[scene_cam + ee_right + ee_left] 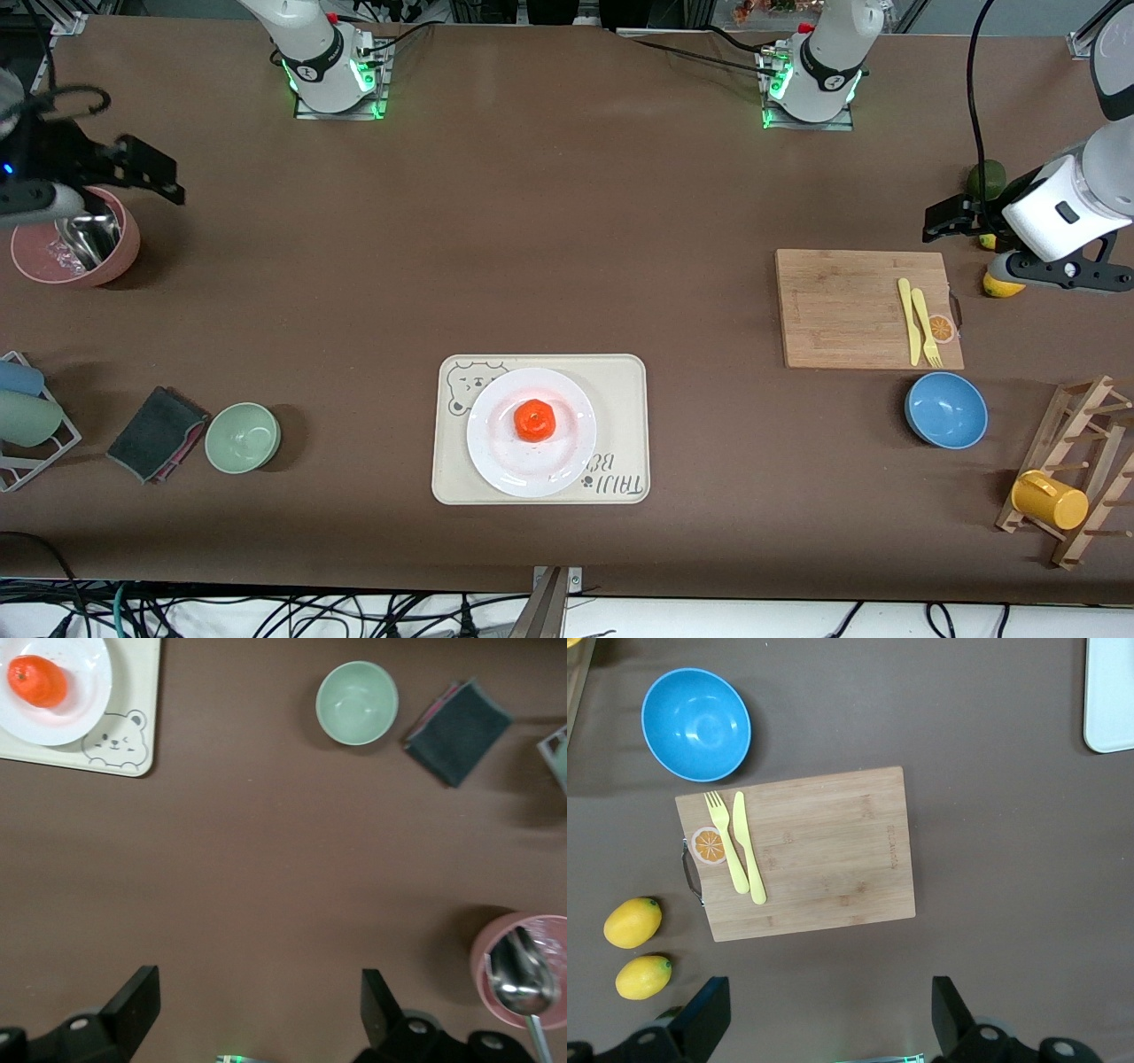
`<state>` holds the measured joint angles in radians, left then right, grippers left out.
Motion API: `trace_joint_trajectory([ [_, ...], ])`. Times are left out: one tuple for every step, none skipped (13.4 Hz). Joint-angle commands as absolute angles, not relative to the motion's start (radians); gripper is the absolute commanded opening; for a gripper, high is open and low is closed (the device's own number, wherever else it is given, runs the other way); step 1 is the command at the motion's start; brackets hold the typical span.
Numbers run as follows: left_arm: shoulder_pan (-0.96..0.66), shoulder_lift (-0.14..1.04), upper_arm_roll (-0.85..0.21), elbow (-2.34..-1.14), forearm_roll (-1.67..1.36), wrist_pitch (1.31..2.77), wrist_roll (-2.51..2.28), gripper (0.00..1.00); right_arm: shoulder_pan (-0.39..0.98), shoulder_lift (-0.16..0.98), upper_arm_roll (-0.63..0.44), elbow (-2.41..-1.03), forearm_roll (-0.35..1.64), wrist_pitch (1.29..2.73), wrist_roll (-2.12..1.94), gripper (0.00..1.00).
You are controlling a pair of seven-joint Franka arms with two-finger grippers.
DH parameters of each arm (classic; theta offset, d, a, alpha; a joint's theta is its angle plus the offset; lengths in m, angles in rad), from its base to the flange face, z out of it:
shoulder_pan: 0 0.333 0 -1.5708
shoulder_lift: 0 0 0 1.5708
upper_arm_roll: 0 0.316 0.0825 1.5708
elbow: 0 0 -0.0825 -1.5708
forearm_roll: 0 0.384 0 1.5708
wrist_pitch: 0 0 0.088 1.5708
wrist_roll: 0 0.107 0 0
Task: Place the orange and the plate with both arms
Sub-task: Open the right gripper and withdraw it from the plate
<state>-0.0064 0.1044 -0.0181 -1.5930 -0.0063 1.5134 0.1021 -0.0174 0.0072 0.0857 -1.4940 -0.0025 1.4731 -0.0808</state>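
Nearest the front camera, at the left arm's end of the table, I see a wooden rack (1076, 470) with a yellow mug (1049, 500) hanging on it. Almost as near, at the middle of the table, lies a beige tray (620, 390) with a bear drawing. On that tray rests the white plate (532, 431), and the orange (535, 420) sits on the plate at its centre, touched by neither gripper.

Toward the left arm's end, a blue bowl (946, 409) stands just nearer the camera than a wooden cutting board (850, 306). A yellow fork (926, 328) and a yellow knife (909, 321) lie side by side on the board, beside a small orange-slice picture (941, 329). Two lemons (633, 922) lie on the table next to the board.

My left gripper (831, 1014) hangs in the air over the bare table beside the board, near the lemons, its fingers spread wide apart and holding nothing.

Toward the right arm's end, a green bowl (243, 437) stands beside a folded dark cloth (158, 432). Farther from the camera is a pink bowl (75, 246) with a metal spoon (521, 973) in it.

My right gripper (260, 1008) hangs over the bare table next to the pink bowl, fingers likewise wide apart and empty.
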Motion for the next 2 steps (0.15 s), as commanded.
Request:
trace_joint_trajectory([
  [-0.009,0.121,-0.02,-1.569,0.025,1.503,0.12,1.0,-0.014,-0.04,0.095,-1.516,-0.046,1.47,-0.063,1.0],
  [-0.008,0.121,-0.02,-1.569,0.025,1.503,0.12,1.0,-0.014,-0.04,0.095,-1.516,-0.046,1.463,-0.063,1.0],
])
